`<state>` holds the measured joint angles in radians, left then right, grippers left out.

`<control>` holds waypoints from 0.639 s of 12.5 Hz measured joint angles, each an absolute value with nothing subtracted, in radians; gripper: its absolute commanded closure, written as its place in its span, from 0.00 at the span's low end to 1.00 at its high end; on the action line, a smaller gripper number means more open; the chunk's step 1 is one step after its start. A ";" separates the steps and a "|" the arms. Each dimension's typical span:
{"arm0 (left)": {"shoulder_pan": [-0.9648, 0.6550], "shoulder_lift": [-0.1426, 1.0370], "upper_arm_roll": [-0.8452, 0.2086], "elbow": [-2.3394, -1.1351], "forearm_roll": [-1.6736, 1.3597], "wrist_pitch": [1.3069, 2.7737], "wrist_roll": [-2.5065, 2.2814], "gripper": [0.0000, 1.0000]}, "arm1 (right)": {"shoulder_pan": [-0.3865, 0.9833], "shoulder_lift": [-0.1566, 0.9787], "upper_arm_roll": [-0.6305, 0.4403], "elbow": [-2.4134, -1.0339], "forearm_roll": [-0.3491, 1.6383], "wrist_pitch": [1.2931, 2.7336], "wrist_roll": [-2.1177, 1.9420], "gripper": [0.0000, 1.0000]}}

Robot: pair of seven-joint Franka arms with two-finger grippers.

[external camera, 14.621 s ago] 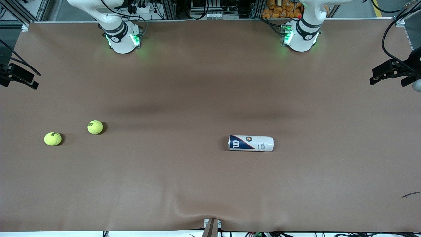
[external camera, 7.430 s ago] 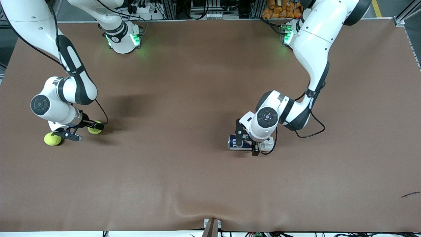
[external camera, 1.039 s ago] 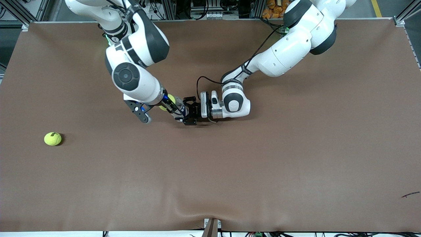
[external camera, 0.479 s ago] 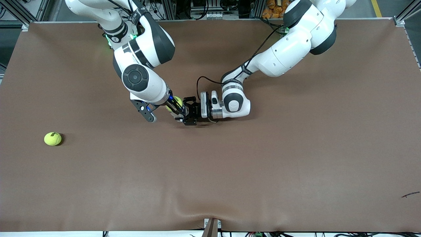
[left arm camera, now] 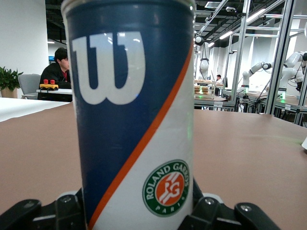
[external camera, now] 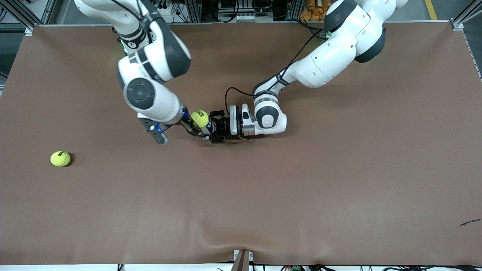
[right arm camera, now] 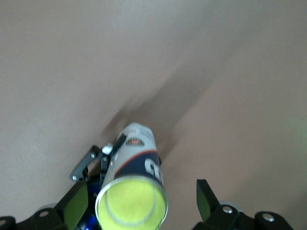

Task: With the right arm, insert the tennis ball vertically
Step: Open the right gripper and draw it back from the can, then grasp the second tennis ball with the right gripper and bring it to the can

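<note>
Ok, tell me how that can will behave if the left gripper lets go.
The can stands upright, tall and narrow, so it probably tips easily. Being round, it would likely roll once down. The ball at its mouth probably makes it a bit top-heavy.

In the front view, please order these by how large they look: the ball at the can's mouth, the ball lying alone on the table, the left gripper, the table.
1. table
2. left gripper, holding the can upright
3. The two balls look about alike: the ball at the can's mouth sits higher, nearer the camera, so I cannot rank it against the ball lying alone.
</note>
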<state>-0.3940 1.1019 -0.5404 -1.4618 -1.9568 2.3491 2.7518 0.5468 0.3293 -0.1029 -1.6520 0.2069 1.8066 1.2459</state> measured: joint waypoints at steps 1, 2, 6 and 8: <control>-0.394 1.102 -0.540 -1.461 -1.957 2.349 2.755 0.25 | 0.505 0.322 -0.106 -1.651 0.193 1.795 1.174 0.00; -0.394 1.102 -0.539 -1.460 -1.957 2.349 2.758 0.22 | 0.447 0.319 -0.109 -1.651 0.170 1.788 1.084 0.00; -0.395 1.102 -0.535 -1.456 -1.957 2.349 2.758 0.17 | 0.136 0.349 -0.118 -1.657 0.034 1.812 0.703 0.00; -0.395 1.102 -0.535 -1.455 -1.957 2.349 2.758 0.16 | 0.009 0.391 -0.118 -1.658 -0.009 1.879 0.497 0.00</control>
